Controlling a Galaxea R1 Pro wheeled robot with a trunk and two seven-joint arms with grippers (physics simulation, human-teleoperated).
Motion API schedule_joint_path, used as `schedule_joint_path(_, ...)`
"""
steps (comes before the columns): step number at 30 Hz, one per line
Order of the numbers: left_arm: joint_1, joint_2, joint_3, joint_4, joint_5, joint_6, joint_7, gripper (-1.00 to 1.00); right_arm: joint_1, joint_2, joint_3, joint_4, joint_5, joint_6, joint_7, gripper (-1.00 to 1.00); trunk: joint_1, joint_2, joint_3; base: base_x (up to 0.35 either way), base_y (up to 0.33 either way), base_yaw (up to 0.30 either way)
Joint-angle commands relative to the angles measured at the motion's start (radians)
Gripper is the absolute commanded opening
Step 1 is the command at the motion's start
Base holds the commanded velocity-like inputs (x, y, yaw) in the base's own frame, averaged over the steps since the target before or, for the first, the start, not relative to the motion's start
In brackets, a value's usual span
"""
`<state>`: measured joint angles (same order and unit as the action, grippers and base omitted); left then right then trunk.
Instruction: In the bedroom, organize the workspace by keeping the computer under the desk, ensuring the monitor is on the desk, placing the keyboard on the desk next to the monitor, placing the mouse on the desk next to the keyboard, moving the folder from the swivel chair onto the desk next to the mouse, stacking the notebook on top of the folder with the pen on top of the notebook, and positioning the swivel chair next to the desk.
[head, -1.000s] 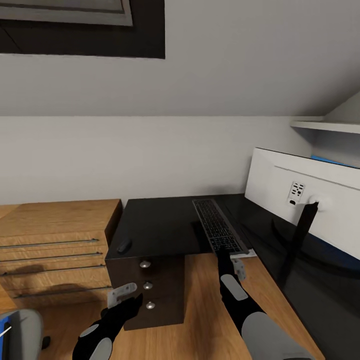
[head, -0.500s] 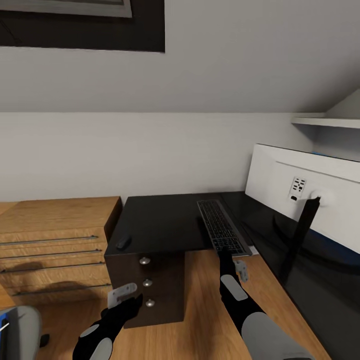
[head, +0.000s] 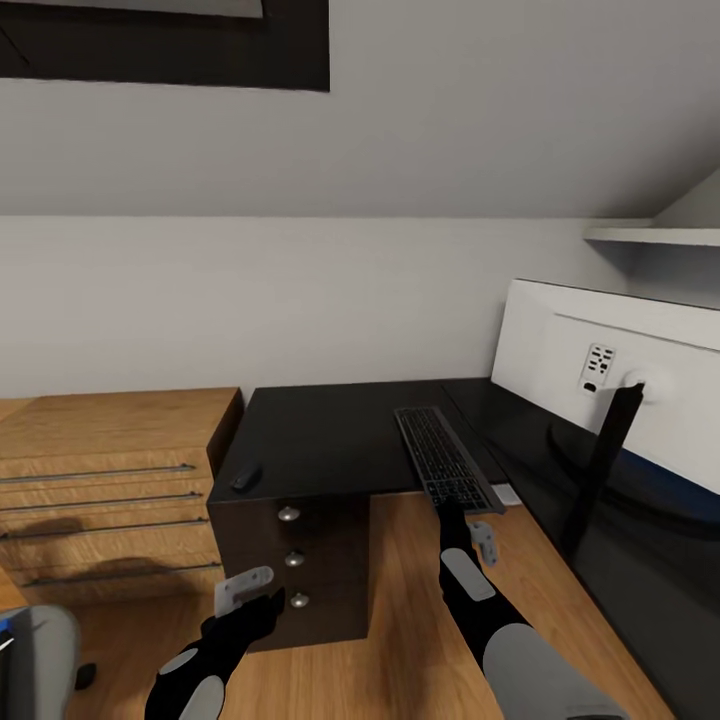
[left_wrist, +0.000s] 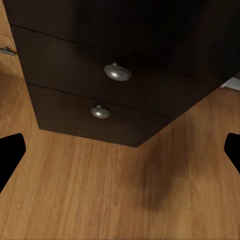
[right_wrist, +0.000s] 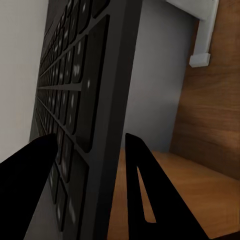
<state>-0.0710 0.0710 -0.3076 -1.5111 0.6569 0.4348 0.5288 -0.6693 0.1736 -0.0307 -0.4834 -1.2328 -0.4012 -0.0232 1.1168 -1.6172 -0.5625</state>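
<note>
Over the desk, right tool pinches keyboard edge.

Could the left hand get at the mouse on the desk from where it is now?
Probably yes. The left hand is open and empty, low in front of the drawers. The mouse lies near the desk edge above it with nothing over it, so the hand must rise first.

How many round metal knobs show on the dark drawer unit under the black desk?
3, in a vertical column on the dark drawer unit: top round metal knob, middle knob, bottom knob. The left gripper may hide more.
</note>
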Motion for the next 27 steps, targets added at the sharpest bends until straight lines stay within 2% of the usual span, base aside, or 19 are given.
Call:
schedule_joint_path(1,-0.001,0.001,-0.002,-0.001,0.009,0.001,0.01,1.0,0.0,0.001,-0.002,0.003,-0.03,-0.002,-0.005,-1.0,0.004,-0.008,-0.005,0.0,0.0,0.0)
schedule_joint_path(10,-0.001,0.003,-0.001,-0.001,0.01,0.001,0.006,1.0,0.0,0.001,-0.002,0.003,-0.03,-0.004,-0.006,-1.0,0.008,-0.015,-0.008,0.0,0.0,0.0)
schedule_joint_path(16,-0.001,0.001,-0.004,0.013,0.014,-0.001,0.008,1.0,-0.001,0.001,-0.002,0.002,-0.03,-0.004,-0.006,-1.0,0.008,-0.015,-0.008,0.168,0.0,0.0)
schedule_joint_path(19,0.0,0.0,-0.021,0.026,0.014,-0.005,0.008,1.0,0.0,0.001,-0.002,0.002,-0.029,-0.004,-0.006,-1.0,0.008,-0.015,-0.008,0.048,0.0,0.0)
schedule_joint_path(21,0.01,0.001,-0.037,0.026,0.014,-0.049,0.01,1.0,-0.001,0.001,-0.002,0.002,-0.029,-0.004,-0.006,-1.0,0.008,-0.015,-0.008,0.018,0.0,0.0)
schedule_joint_path(23,0.028,0.001,-0.054,0.018,0.013,-0.126,0.03,1.0,-0.001,0.001,-0.003,0.002,-0.028,-0.003,-0.006,-1.0,0.008,-0.015,-0.008,0.007,0.0,0.0)
schedule_joint_path(27,0.044,0.005,-0.108,-0.004,0.013,-0.182,0.096,1.0,-0.001,0.001,-0.002,0.002,-0.028,-0.003,-0.006,-1.0,0.008,-0.015,-0.008,0.003,0.0,0.0)
